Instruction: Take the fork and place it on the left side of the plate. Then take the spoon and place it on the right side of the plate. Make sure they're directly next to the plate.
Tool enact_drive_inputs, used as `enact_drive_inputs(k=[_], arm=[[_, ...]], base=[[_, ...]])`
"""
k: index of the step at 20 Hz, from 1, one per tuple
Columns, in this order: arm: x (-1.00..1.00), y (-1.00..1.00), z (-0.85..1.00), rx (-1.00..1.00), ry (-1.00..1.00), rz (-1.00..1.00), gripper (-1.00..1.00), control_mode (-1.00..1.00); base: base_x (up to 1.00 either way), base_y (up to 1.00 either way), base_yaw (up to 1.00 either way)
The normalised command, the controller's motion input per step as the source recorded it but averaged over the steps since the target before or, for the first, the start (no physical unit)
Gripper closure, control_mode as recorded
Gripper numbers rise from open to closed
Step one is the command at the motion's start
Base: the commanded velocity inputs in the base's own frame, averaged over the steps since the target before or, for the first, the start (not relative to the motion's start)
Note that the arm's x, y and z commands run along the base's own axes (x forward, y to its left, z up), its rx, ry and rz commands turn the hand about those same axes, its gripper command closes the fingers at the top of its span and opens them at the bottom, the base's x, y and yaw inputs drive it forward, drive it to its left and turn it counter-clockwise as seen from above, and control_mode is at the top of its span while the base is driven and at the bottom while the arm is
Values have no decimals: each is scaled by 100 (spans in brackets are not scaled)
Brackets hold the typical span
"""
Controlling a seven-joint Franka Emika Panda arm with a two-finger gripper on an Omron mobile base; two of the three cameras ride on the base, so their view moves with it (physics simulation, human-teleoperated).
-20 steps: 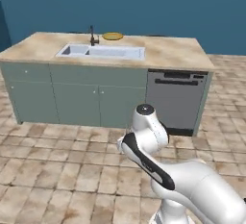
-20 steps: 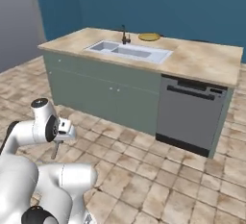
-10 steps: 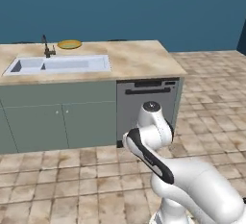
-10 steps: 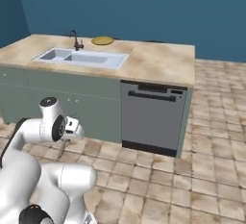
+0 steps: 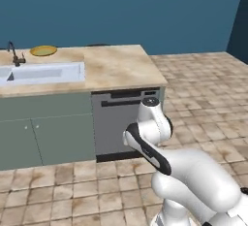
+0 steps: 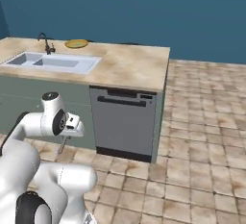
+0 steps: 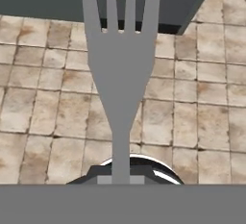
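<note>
The grey four-tined fork (image 7: pixel 120 74) fills the hand view, tines pointing away over the tiled floor, its thin handle pinched between my gripper's fingertips (image 7: pixel 120 175). In the right base view the gripper (image 6: pixel 66 134) hangs low in front of the cabinets, shut on the fork (image 6: pixel 62 144). The plate (image 5: pixel 43 51), yellow-rimmed with a green centre, lies at the back of the counter behind the sink (image 6: pixel 76 43). The spoon is out of view.
A beige counter (image 5: pixel 116 67) holds a white double sink (image 5: pixel 46 72) with a dark faucet (image 5: pixel 14 55). A grey dishwasher (image 6: pixel 124 122) sits under the counter's right end. Tiled floor (image 6: pixel 202 136) stretches to the right, with a blue wall behind.
The whole picture has shifted: the base has travelled right along the counter, so sink and plate now sit further left. The fork stays in the shut gripper.
</note>
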Motion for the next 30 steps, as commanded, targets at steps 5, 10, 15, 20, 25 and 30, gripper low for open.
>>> enact_drive_inputs(k=[5, 10, 15, 20, 25, 30], arm=[[0, 0, 0, 0, 0, 0, 100, 100], [0, 0, 0, 0, 0, 0, 100, 100], [0, 0, 0, 0, 0, 0, 100, 100], [0, 0, 0, 0, 0, 0, 100, 100], [0, 0, 0, 0, 0, 0, 100, 100], [0, 0, 0, 0, 0, 0, 100, 100]], base=[[3, -100, -16], [44, -100, -15], [90, -100, -13], [100, -100, -9], [100, -99, -4], [100, -76, -3]])
